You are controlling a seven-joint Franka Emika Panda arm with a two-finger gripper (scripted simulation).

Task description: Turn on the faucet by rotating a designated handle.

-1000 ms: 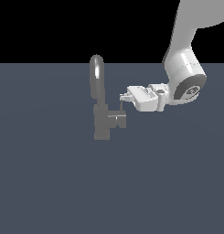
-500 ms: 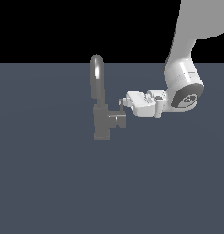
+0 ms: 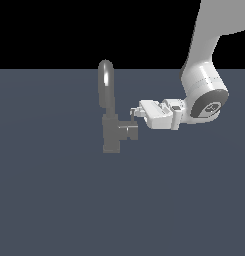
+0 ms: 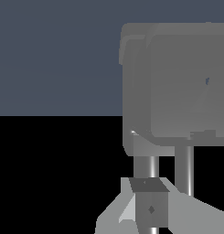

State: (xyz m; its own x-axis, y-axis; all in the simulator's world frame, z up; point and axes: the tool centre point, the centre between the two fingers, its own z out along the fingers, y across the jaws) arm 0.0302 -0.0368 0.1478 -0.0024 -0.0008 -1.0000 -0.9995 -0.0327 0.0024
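The small grey faucet (image 3: 111, 132) stands mid-scene in the exterior view, with its shiny arched spout (image 3: 106, 82) rising above the blocky body. The handle (image 3: 129, 131) is a short stub sticking out toward the exterior view's right. My gripper (image 3: 135, 113) reaches in from that side, its fingertips together just above the stub's outer end, at or very near the thin lever pin, which I cannot make out clearly. In the wrist view the faucet body (image 4: 177, 82) fills only the right part of the frame close up and my fingers (image 4: 150, 210) sit close against it, holding nothing that I can see.
The faucet stands on a flat dark blue-grey floor (image 3: 54, 200) that runs to a black background. My white arm (image 3: 206, 95) comes down from the upper part of the exterior view's right.
My gripper has moved down and slightly toward the faucet, from beside the spout's lower part to just above the handle stub. The faucet and handle look unchanged.
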